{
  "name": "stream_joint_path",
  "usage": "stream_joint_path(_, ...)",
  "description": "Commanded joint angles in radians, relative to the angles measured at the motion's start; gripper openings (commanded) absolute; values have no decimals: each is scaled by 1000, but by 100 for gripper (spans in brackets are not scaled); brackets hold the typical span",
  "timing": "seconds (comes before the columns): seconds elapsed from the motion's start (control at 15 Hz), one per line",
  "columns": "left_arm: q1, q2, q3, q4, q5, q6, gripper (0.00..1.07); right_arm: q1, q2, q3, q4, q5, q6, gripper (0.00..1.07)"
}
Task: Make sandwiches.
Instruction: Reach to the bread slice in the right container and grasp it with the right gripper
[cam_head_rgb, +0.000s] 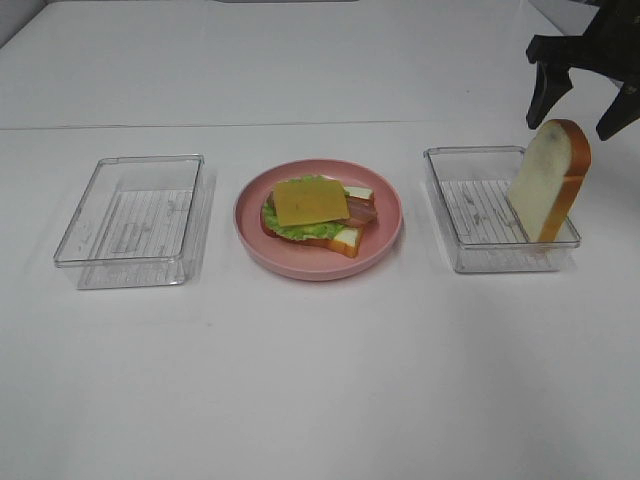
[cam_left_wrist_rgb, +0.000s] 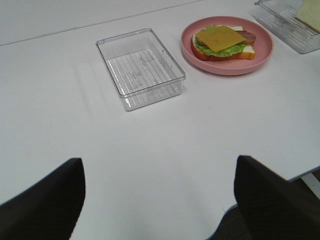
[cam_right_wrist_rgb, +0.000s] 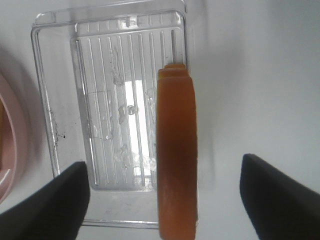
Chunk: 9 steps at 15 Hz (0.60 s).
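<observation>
Where lettuce (cam_head_rgb: 300, 228) spreads, bottom slice (cam_head_rgb: 345, 238) half-hidden.

Open sandwich on plate, top slice in tray

Sandwich stack (cam_head_rgb: 318, 214) lies flat on pink plate (cam_head_rgb: 385, 240): bottom bread, green lettuce, bacon strips, yellow cheese on top, uncovered. Second bread slice (cam_head_rgb: 549, 180), white with orange-brown crust, stands on edge, leaning in right clear tray (cam_head_rgb: 470, 255).

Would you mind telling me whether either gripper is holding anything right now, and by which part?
Nothing is held. The right gripper hangs open above the bread slice leaning in the right tray; the left gripper is open over bare table.
</observation>
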Motion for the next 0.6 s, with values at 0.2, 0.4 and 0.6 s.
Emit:
stream_joint_path(0.2, -1, -20, 6, 2, -4, 1, 78, -1, 43, -5, -8, -1, -7, 78)
stream_joint_path(0.4, -1, -20, 6, 2, -4, 1, 78, -1, 71, -5, -8, -2, 2, 63)
stream_joint_path(0.6, -1, -20, 6, 2, -4, 1, 78, -1, 71, -5, -8, -3, 13, 31)
